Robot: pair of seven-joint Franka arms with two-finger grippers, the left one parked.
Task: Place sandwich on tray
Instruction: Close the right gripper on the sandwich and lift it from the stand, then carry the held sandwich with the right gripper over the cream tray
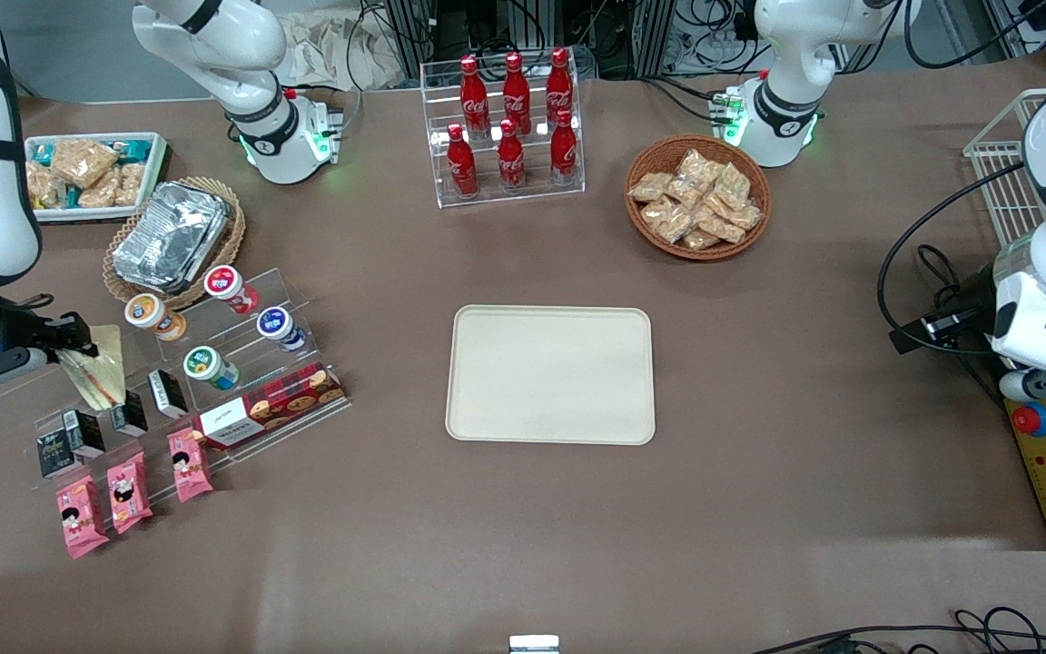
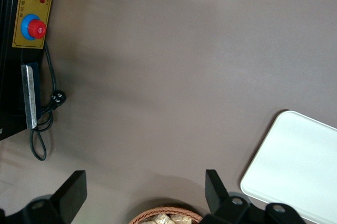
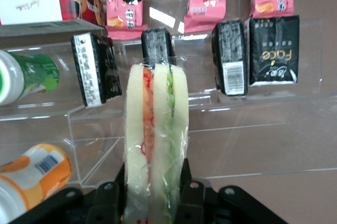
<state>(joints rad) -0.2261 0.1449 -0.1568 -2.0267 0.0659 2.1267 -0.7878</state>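
The sandwich [image 3: 155,140] is a wedge in clear wrap, pale bread with red and green filling stripes. My right gripper [image 3: 152,187] is shut on it, a finger pressed against each bread face. In the front view the gripper [image 1: 69,341] holds the sandwich [image 1: 98,371] above the clear acrylic display steps [image 1: 214,363] at the working arm's end of the table. The tray [image 1: 550,374], flat and cream-beige with a low rim, lies bare in the middle of the table, well apart from the gripper toward the parked arm. A corner of the tray [image 2: 295,166] shows in the left wrist view.
The display steps hold small black packets [image 3: 96,74], yogurt cups [image 1: 207,366] and a red cookie box [image 1: 271,406]; pink snack packs [image 1: 128,490] lie nearer the camera. A foil-filled basket [image 1: 173,238], a white snack bin [image 1: 92,173], a cola rack [image 1: 509,127] and a wicker basket [image 1: 697,197] stand farther back.
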